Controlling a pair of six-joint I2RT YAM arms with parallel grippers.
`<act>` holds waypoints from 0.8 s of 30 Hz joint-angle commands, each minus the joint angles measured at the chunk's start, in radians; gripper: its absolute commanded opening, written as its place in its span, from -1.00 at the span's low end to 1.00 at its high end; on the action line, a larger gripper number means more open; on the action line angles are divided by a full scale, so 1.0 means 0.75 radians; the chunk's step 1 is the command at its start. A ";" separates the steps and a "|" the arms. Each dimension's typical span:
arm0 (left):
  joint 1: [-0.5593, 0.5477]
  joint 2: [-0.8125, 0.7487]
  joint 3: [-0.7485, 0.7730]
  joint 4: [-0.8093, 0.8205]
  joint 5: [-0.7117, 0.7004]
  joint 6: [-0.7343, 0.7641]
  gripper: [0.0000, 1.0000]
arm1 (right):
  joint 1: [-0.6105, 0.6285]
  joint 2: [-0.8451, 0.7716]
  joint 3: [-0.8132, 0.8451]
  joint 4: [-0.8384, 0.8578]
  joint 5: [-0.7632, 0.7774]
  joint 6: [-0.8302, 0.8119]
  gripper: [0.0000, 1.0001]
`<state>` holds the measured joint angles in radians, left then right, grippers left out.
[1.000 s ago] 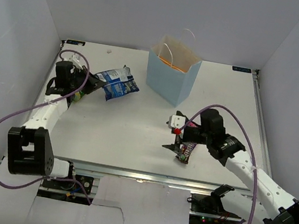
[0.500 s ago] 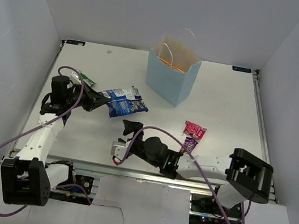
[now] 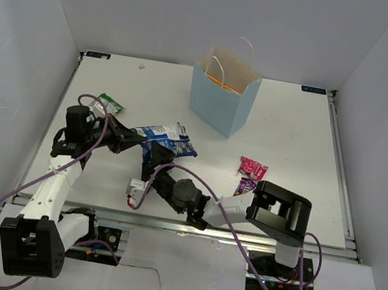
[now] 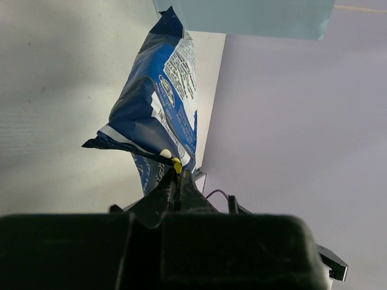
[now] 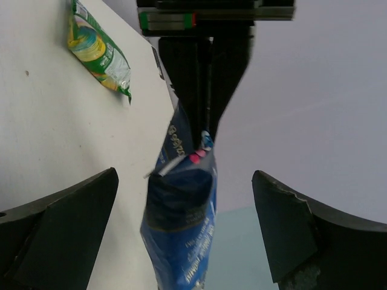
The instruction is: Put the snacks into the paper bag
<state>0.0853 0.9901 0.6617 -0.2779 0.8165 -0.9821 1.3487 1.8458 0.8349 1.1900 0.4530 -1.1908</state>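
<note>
My left gripper [image 3: 135,140] is shut on the edge of the blue chip bag [image 3: 167,139] and holds it off the table; the left wrist view shows the fingers pinching the bag's [image 4: 158,99] lower seam. My right gripper [image 3: 154,167] is open and empty, just in front of the bag, which hangs between its spread fingers [image 5: 66,226] in the right wrist view [image 5: 181,235]. The light blue paper bag [image 3: 222,99] stands upright at the back, with something orange [image 3: 228,86] inside. The green packet [image 3: 112,104], the pink packet [image 3: 253,168] and the dark brown candy pack [image 3: 246,187] lie on the table.
The right arm lies low along the table's front edge, reaching left. Grey walls close in both sides and the back. The green packet also shows in the right wrist view [image 5: 100,51], beside the left arm [image 5: 205,66].
The right arm has swung from the right side to the front left, leaving the candy pack and pink packet on the table. The left gripper has carried the blue bag nearer and to the right.
</note>
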 commanded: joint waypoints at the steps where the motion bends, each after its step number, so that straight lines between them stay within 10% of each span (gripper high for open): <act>1: -0.011 -0.072 -0.001 0.021 0.075 -0.028 -1.00 | -0.019 0.057 0.099 0.097 0.000 -0.024 0.97; 16: -0.018 -0.126 0.069 0.021 0.089 -0.034 -1.00 | -0.095 -0.101 0.181 -0.359 0.028 0.244 -0.33; 20: -0.016 -0.093 0.136 0.029 0.095 -0.012 -0.13 | -0.105 -0.150 0.208 -0.513 0.004 0.307 -0.65; 24: -0.018 -0.079 0.330 -0.046 0.034 0.107 0.23 | -0.117 -0.252 0.192 -0.641 -0.060 0.364 -0.81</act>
<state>0.0746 0.9356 0.7815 -0.3023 0.8555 -0.9733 1.2705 1.7424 0.9535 0.7944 0.4385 -0.9833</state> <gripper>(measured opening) 0.585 0.201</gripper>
